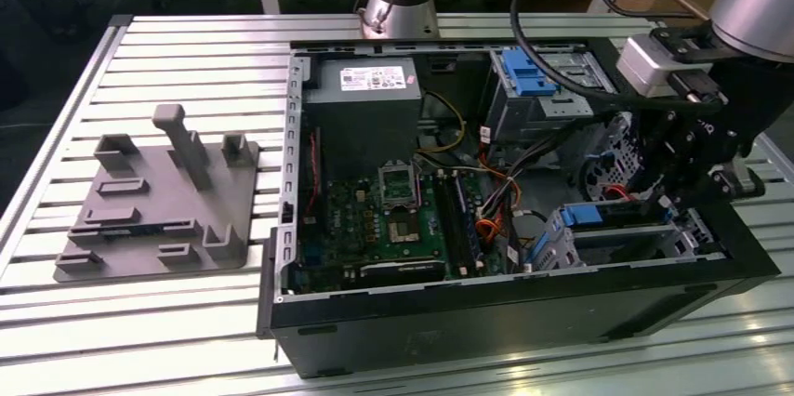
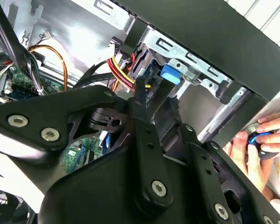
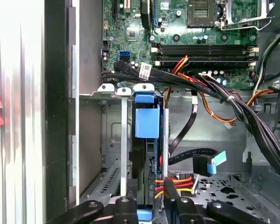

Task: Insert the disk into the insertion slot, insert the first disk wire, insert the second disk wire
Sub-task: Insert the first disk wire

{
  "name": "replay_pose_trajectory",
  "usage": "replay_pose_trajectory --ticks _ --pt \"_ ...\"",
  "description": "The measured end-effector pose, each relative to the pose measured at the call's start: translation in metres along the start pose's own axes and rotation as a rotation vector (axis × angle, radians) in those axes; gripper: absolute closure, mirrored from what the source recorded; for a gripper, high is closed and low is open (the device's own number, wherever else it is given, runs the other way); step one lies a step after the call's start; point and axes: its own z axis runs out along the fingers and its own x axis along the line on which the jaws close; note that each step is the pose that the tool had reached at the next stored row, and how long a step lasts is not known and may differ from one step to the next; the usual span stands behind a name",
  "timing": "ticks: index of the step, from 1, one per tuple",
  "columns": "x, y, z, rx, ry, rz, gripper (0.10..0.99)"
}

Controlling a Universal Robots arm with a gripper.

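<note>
Disk (image 3: 147, 122) stands on edge inside the insertion slot (image 3: 113, 140), with its blue carrier tab at the slot's end nearest the motherboard (image 3: 186, 28). Step 1 of 3 therefore looks done. The gripper (image 3: 149, 198) hangs at the opposite end of the slot, astride the disk's edge; whether it is clamped on anything I cannot tell. A red, yellow and orange wire bundle (image 3: 179, 179) runs into that same end of the slot, right beside the gripper, but I judge no wire to be in hand. A black cable with a blue plug (image 3: 209, 163) lies loose just outside the slot, joined to nothing there. To seat the plug well, it should be held square to the disk's edge and pushed straight along the slot, without levering on the thin perforated wall. The loose black cable must stay out from under it. A person's hand (image 2: 252, 149) rests outside the case, beyond the slot's outer wall, so the push should be slow.
</note>
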Motion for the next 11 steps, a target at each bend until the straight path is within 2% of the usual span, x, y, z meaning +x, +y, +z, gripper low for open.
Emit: replay_pose_trajectory --ticks 7,11 --pt "0.0011 -0.0005 -0.0159 0.0 0.0 0.0 0.729" --pt "0.0021 -0.0017 -0.0325 0.0 -0.0002 0.0 0.729"
